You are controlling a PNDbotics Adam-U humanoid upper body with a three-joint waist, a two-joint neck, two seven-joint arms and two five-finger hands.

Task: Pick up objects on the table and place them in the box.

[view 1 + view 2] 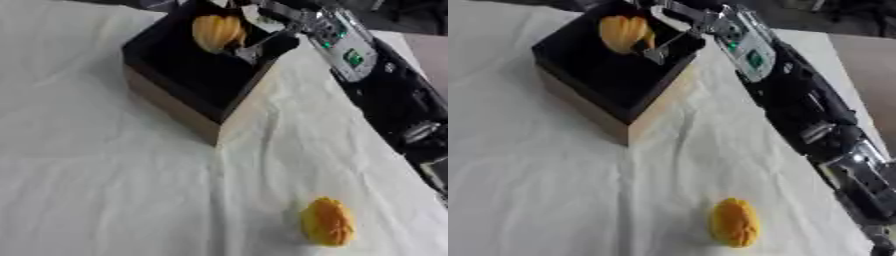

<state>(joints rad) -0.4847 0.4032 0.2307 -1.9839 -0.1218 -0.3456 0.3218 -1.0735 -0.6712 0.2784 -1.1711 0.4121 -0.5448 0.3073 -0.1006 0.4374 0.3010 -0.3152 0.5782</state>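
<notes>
Nearest me a golden-brown bun (327,222) lies on the white cloth (105,190), well apart from the box (188,107). My right hand (677,31) has its fingers curled round a ridged bread roll over the box's far corner. I could clip the rim withdrawing; open cloth surrounds the box.
</notes>
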